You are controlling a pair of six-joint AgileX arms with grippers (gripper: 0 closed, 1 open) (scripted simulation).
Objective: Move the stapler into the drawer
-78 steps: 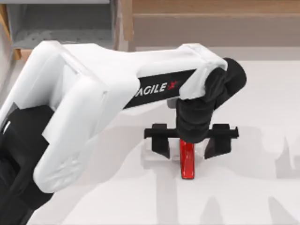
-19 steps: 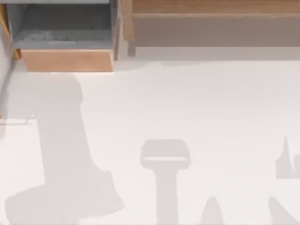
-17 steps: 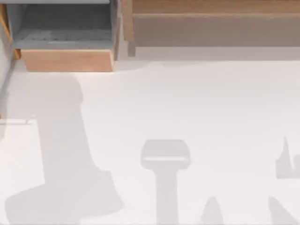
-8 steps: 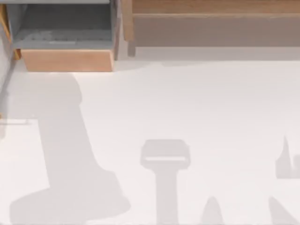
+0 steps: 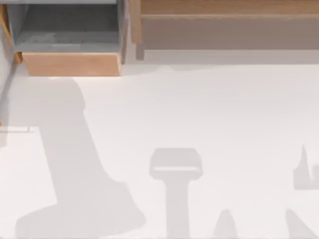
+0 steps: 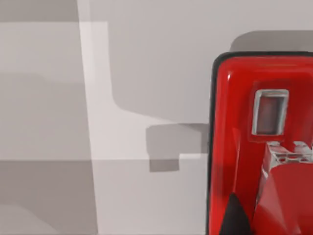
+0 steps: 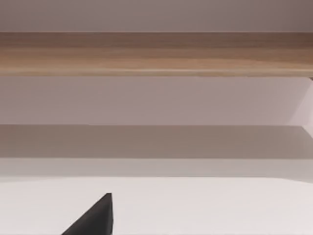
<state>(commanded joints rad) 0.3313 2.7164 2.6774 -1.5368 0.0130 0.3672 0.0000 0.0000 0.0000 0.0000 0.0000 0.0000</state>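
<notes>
Since 4.7 s ago, my left arm and the stapler have left the middle of the bench (image 5: 224, 114), and in the last half second the broad arm shadow near the bench's left edge has slid a little toward the near edge. From above, the drawer (image 5: 72, 63) stands open at the far left corner, its tan front panel facing the bench and its grey floor bare. Beside it the long brown cabinet front (image 5: 224, 22) runs along the far edge.

In the left wrist view the stapler (image 6: 244, 147) sits very close to the camera, glossy red with a small grey window in its top, above pale grey surfaces crossed by shadows. A dark fingertip (image 6: 234, 218) lies against it; whether the left jaws pinch it I cannot tell.

The right wrist view looks across the bench toward the cabinet front, with one dark fingertip (image 7: 95, 218) at its lower edge; how the right jaws stand I cannot tell.
</notes>
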